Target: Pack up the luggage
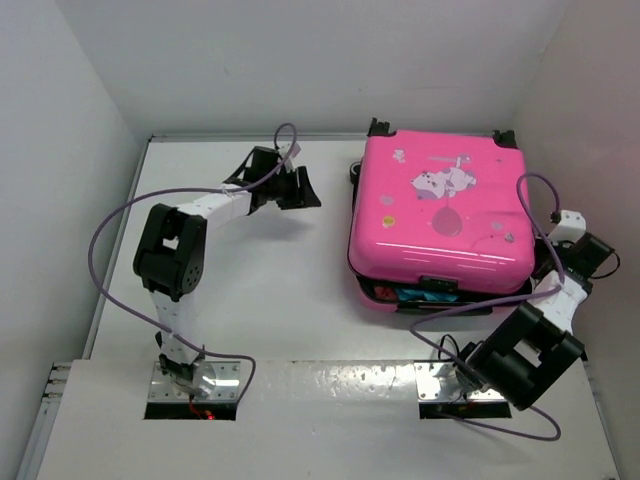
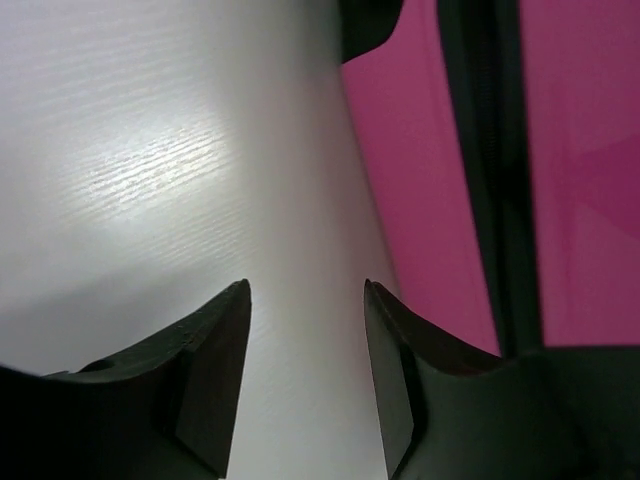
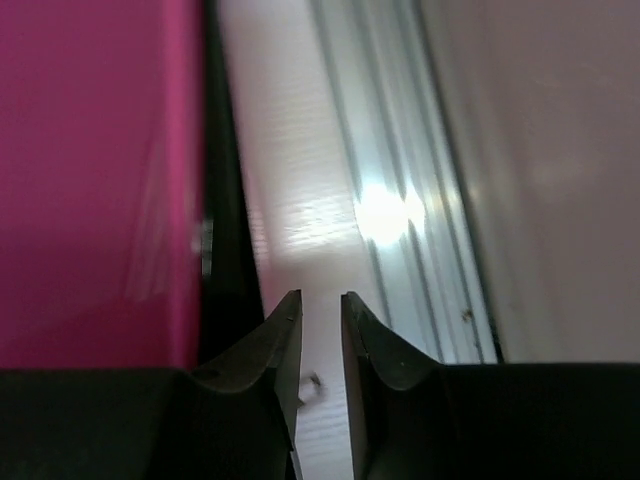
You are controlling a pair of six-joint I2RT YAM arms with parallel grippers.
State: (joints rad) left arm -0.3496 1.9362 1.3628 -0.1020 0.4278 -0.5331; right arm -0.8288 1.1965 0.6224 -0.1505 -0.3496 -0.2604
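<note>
The small bright pink hard-shell suitcase with white cartoon animal print (image 1: 440,215) lies on the far right part of the white table (image 1: 250,290). Its lid is down but gapes along the near edge. Teal and pink contents (image 1: 425,293) show in that gap; what they are cannot be told. The right gripper (image 3: 320,300) sits just beside the case's right side, its 2 fingers drawn almost together on nothing. The left gripper (image 2: 305,290) hovers near the case's far left side, spread wide and empty. The step looks like shutting the lid. Done well, the contents get tucked clear of the seam first, then the near edge is pressed down evenly so nothing is pinched.
</note>
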